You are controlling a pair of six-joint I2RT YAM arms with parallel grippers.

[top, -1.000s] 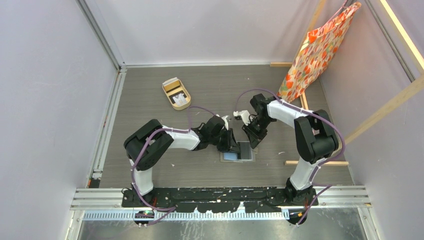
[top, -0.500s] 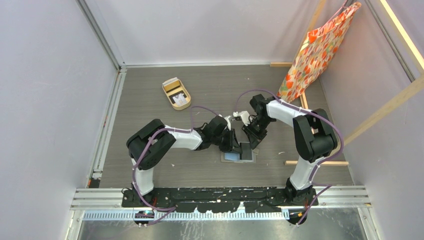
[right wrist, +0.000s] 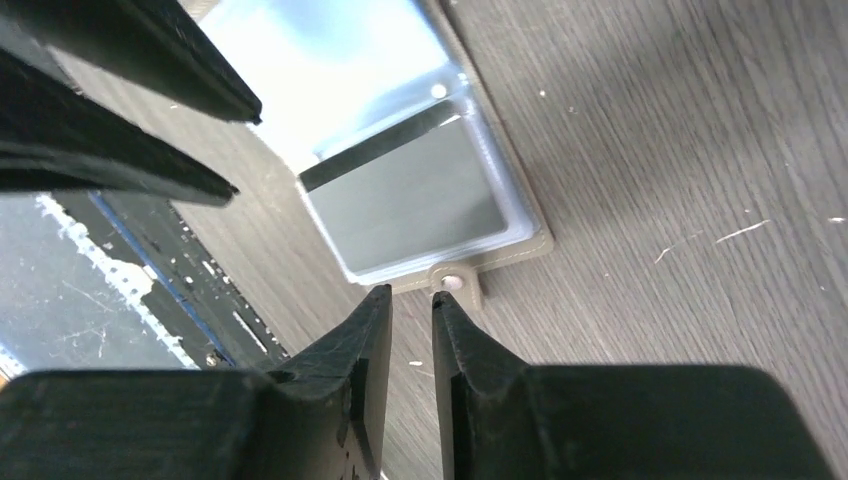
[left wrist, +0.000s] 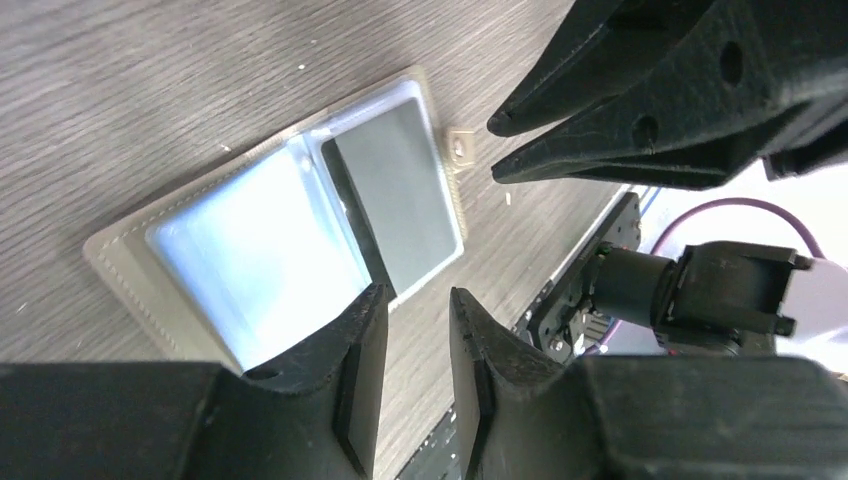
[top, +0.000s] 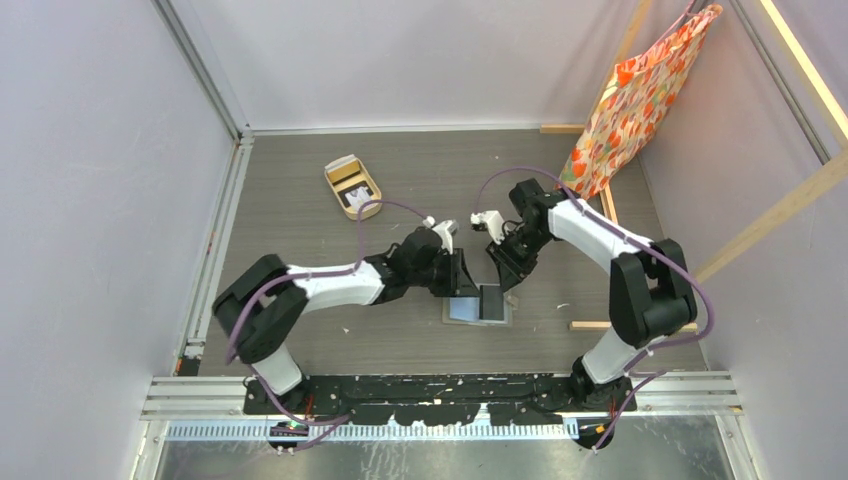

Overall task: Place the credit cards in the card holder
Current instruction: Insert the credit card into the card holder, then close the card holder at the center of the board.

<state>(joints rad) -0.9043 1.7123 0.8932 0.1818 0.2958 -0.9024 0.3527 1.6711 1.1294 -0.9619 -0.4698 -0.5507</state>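
Lying open and flat near the centre of the grey wood-grain table (top: pixel 300 210), the card holder (top: pixel 477 305) shows glossy clear sleeves. A grey striped credit card (right wrist: pixel 410 205) sits in its right sleeve. Above it, the left gripper (left wrist: pixel 417 295) and the right gripper (right wrist: pixel 411 295) hover, jaws narrowly parted, empty.

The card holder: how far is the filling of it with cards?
Done: one dark card sits in a sleeve of the open card holder. In hand: nothing; the left gripper and right gripper hover over it, jaws slightly apart and empty. Left: pale items, maybe cards, lie in the tan tray.
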